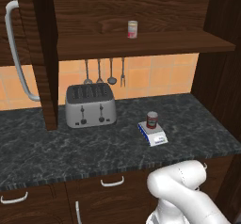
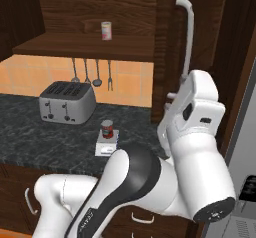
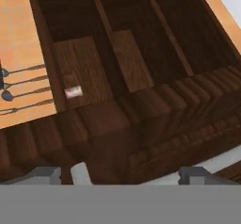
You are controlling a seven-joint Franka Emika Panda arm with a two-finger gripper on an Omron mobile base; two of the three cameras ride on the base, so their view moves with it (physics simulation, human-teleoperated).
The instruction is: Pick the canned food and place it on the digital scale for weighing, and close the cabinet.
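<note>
Canned food (image 1: 152, 119) upright on digital scale (image 1: 153, 134); cabinet (image 2: 172, 42) door open, its long vertical handle (image 2: 188, 37) just beyond the gripper (image 3: 120, 173), fingers spread wide, empty, facing the door.

The canned food (image 1: 152, 119) stands on the digital scale (image 1: 153, 134), right of the toaster (image 1: 90, 105).

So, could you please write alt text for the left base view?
The canned food stands upright on the digital scale on a dark counter, right of a silver toaster. Above, the cabinet is open, with a paler tin on its shelf.
</note>
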